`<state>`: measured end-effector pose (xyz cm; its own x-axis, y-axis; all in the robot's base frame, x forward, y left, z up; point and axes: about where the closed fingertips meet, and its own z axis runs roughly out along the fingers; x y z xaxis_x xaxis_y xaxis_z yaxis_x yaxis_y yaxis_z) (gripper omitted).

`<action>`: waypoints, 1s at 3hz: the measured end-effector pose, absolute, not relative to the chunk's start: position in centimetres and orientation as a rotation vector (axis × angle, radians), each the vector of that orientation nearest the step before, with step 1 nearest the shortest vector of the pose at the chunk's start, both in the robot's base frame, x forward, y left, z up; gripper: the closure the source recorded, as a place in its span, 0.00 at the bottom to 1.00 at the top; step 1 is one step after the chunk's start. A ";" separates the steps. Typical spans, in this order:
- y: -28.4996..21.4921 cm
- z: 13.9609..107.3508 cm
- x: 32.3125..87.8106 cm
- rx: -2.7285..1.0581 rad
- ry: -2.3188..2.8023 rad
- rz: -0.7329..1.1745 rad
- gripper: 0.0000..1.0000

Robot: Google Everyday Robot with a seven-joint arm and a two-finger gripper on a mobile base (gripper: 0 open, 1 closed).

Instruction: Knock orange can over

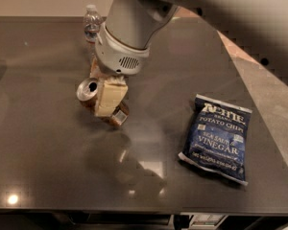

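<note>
The orange can (116, 117) is tilted steeply, its silver top (88, 90) pointing up and left and its base lifted off the dark table (48, 143). My gripper (103, 98) comes down from the white arm (129, 28) and straddles the can. One cream finger (109, 95) lies across the can's front and the other finger (93, 70) shows behind it. The gripper is shut on the can. The can's middle is hidden by the front finger.
A clear plastic water bottle (91, 25) stands at the back, just behind the gripper. A blue bag of potato chips (218, 138) lies flat at the right. The table's front edge (134, 210) runs along the bottom, its right edge near the floor (273, 95).
</note>
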<state>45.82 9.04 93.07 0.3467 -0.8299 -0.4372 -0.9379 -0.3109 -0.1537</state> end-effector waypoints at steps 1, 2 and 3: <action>8.5 92.2 47.4 -2.374 1.496 0.137 1.00; 8.0 90.5 49.2 -2.480 1.449 -0.120 1.00; 7.1 89.0 51.0 -2.571 1.404 -0.326 0.82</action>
<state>50.99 7.09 88.99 0.5264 -0.8444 0.0990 -0.8017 -0.5318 -0.2729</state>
